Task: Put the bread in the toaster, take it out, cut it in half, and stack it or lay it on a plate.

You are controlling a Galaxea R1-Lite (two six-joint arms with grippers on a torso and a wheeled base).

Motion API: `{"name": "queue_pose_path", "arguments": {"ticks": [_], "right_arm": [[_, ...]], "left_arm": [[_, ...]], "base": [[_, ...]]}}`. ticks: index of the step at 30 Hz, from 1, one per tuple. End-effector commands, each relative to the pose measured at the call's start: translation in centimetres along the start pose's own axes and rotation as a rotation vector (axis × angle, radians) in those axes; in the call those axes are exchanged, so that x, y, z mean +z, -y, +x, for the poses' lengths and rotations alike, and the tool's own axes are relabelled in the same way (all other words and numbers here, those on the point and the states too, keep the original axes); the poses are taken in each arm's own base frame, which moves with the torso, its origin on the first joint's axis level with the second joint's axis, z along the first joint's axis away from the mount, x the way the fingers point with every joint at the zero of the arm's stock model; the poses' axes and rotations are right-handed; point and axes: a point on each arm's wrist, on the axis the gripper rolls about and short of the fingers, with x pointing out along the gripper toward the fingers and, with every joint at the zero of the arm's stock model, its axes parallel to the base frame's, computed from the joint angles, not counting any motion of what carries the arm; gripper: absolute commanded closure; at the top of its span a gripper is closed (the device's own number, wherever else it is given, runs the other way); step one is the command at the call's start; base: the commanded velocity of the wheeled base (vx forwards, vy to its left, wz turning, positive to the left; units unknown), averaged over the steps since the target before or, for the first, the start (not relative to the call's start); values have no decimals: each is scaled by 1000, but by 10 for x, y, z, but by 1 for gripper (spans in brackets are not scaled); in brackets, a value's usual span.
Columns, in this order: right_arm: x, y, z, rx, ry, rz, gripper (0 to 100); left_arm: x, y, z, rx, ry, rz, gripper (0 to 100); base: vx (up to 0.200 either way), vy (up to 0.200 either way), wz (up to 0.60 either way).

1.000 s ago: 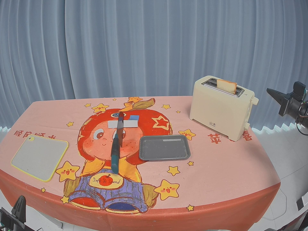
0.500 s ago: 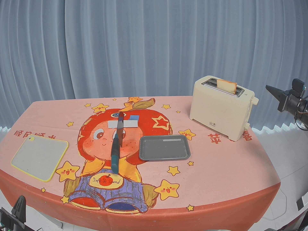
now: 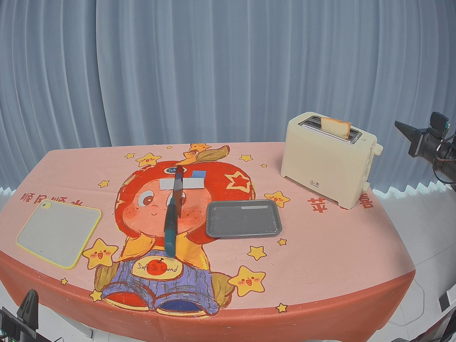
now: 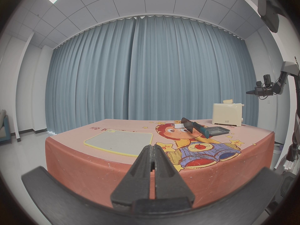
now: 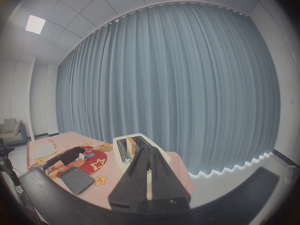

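Your right claw [image 3: 399,126], fingers together, is lifting slightly beside the toaster [image 3: 323,162], where the bread [image 3: 336,127] is sticking up from its slot; you're seemingly lining up to pull it out.

Showed a table [image 3: 332,248] draped in a pink cloth printed with an apple-headed cartoon child and yellow stars. Was backed by a pleated blue-grey curtain [image 3: 213,62]. Held a white card [image 3: 191,184] touching a blue card [image 3: 200,173] near mid-table.

A lab-like demo room. Beyond the fingers [image 4: 137,174] of the left gripper [image 4: 153,147]: one cloth-covered table [image 4: 72,135], wall-wide curtains [image 4: 140,72], panelled office ceiling [image 4: 156,0].
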Motion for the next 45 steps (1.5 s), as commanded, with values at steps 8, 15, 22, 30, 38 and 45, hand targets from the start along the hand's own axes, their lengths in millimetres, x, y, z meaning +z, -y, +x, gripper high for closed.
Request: {"name": "queue_pose_path", "arguments": {"ticks": [8, 15, 22, 30, 38, 45], "right_arm": [[-10, 9, 21, -37, 78, -10, 100], [-20, 9, 27, -25, 68, -12, 100], [-32, 7, 32, -18, 31, -3, 100], [-48, 10, 28, -29, -32, -10, 100], [-66, 14, 35, -29, -82, -23, 100], [-70, 11, 35, -18, -97, -25, 100]], "left_arm": [[-5, 0, 0, 1, -1, 0, 100], [-5, 0, 0, 1, -1, 0, 100], [-5, 0, 0, 1, -1, 0, 100], [-5, 0, 0, 1, -1, 0, 100], [-5, 0, 0, 1, -1, 0, 100], [-5, 0, 0, 1, -1, 0, 100]], "base": [[0, 0, 0], [0, 0, 0], [0, 0, 0], [0, 0, 0], [0, 0, 0], [0, 0, 0]]}}
